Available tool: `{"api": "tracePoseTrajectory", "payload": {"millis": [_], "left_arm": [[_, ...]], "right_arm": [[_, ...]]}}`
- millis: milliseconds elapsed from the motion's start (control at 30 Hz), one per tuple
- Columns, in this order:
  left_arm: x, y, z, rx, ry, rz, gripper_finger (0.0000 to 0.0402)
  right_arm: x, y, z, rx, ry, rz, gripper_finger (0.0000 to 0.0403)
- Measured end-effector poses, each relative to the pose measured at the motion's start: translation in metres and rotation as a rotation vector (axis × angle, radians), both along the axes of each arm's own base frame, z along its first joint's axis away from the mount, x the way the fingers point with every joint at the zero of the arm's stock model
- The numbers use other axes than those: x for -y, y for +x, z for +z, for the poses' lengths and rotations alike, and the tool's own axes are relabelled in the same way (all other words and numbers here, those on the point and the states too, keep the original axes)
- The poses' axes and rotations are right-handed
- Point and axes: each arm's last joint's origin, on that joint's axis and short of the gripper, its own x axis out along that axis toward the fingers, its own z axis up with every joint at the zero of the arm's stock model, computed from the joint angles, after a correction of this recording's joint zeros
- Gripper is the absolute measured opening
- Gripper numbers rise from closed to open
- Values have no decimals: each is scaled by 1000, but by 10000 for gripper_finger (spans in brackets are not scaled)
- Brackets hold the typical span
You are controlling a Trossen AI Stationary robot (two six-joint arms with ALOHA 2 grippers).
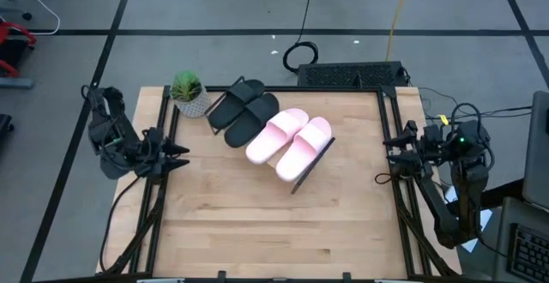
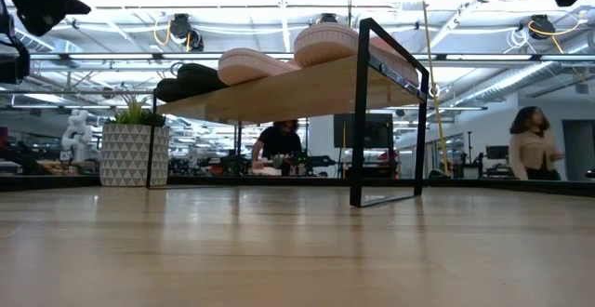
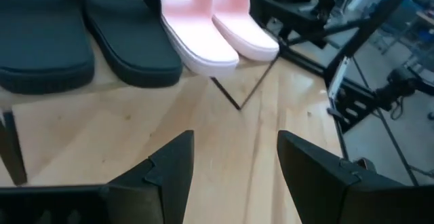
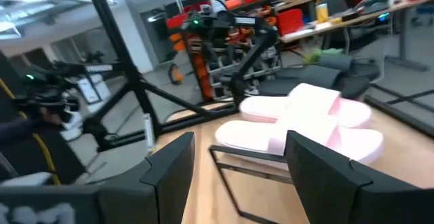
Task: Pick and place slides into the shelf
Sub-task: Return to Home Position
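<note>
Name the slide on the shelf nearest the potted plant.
The black slide at the end of the shelf, right beside the potted plant; the other black slide and the two pink slides lie farther along.

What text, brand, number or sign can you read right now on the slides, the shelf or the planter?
No text can be read in any view.
black slides: plain straps and soles, no logo seen.
pink slides: plain, no print seen.
shelf: bare wood and black frame, no label seen.
planter: a diamond pattern only, no words.
Background room: any signs there are too small or blurred to read.
</note>
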Motion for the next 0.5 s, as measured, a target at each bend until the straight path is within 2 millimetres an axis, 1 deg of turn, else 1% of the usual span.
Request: {"api": "tracePoseTrajectory", "payload": {"millis": [167,367,500], "left_arm": [[1,1,1,82,44,41,209],[7,2,7,124,30,-8,209],[9,3,10,145,54,-37,209]], "right_arm": [[1,1,2,8,62,-30,222],[3,4,17,72,38,-157,222],[2,5,21,89,67,-186,222]]}}
